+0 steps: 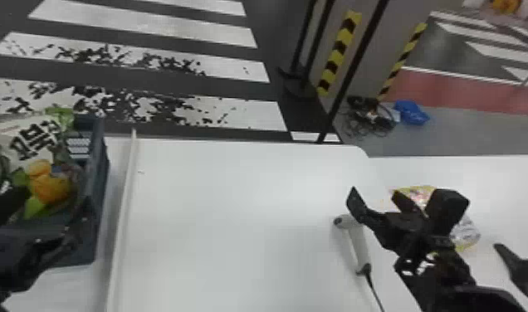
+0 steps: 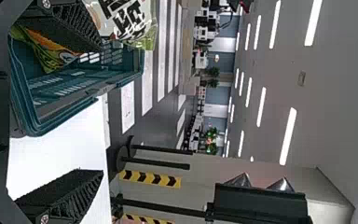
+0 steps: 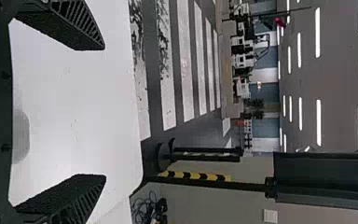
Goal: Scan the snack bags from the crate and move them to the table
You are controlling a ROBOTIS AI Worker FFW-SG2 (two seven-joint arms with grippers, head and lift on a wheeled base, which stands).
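Snack bags (image 1: 33, 139) sit in the crate (image 1: 99, 166) at left, so I reckon only a few are left to scan. At least one pack (image 1: 466, 235) lies on the counter (image 1: 508, 182) at right, probably done. My left end effector (image 2: 100, 109) and right end effector (image 3: 104, 112) are spread wide, holding nothing.

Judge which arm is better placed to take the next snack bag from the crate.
Probably the left: the left gripper is open, close to the crate with the snack bags. The right gripper, also open, is across the table, near the scanner.
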